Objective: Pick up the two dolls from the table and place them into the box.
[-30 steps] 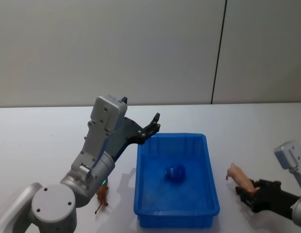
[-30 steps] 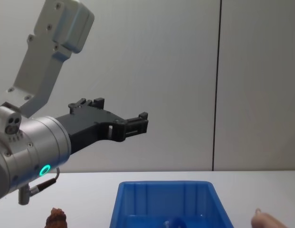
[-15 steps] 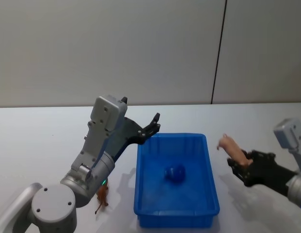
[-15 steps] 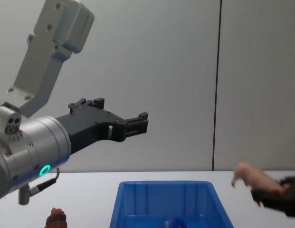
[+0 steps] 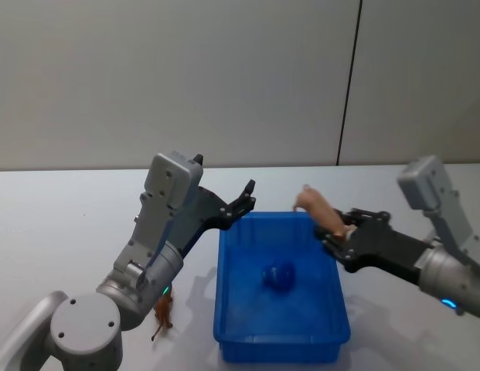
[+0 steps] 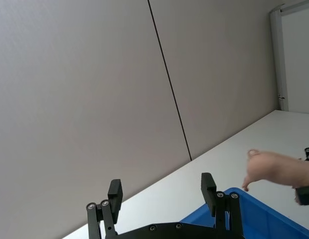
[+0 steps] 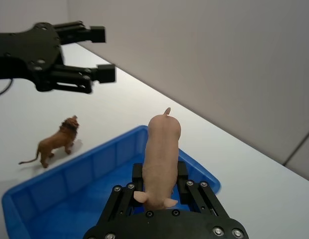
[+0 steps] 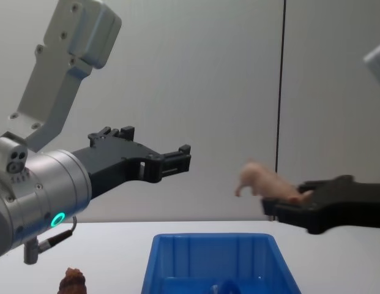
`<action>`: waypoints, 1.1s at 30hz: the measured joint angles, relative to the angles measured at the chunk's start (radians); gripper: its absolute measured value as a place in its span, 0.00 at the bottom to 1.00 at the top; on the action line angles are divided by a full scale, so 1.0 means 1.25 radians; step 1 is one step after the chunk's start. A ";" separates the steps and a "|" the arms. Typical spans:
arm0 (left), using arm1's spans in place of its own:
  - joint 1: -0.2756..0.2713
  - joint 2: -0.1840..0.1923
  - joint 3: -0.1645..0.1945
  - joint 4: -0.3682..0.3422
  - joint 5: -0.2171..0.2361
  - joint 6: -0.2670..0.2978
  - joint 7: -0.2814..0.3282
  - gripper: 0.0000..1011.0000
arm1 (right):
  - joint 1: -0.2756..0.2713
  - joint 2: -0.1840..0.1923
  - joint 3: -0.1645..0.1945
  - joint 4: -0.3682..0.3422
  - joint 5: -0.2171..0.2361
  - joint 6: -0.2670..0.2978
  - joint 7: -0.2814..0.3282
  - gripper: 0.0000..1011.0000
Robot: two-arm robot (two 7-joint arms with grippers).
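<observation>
A blue doll [image 5: 279, 277] lies inside the blue box [image 5: 224, 294] on the white table [image 5: 62, 224]. A reddish-brown lion doll [image 5: 163, 313] stands on the table just left of the box, also in the right wrist view as the lion [image 7: 57, 142]. My right gripper [image 5: 336, 232] is shut on a pink animal doll [image 5: 321, 210] and holds it in the air over the box's far right corner. My left gripper [image 5: 247, 197] hangs open and empty above the box's far left corner.
A plain grey wall with a dark vertical seam [image 5: 348, 85] stands behind the table. Bare tabletop lies to the left, right and behind the box.
My right gripper has lifted the pink doll off the table at the right and carried it left and up to above the box's far right rim. The left arm has not moved.
</observation>
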 joint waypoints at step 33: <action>0.000 0.000 0.000 0.000 0.000 0.000 0.000 0.99 | 0.001 -0.004 -0.011 0.026 0.032 -0.040 -0.014 0.99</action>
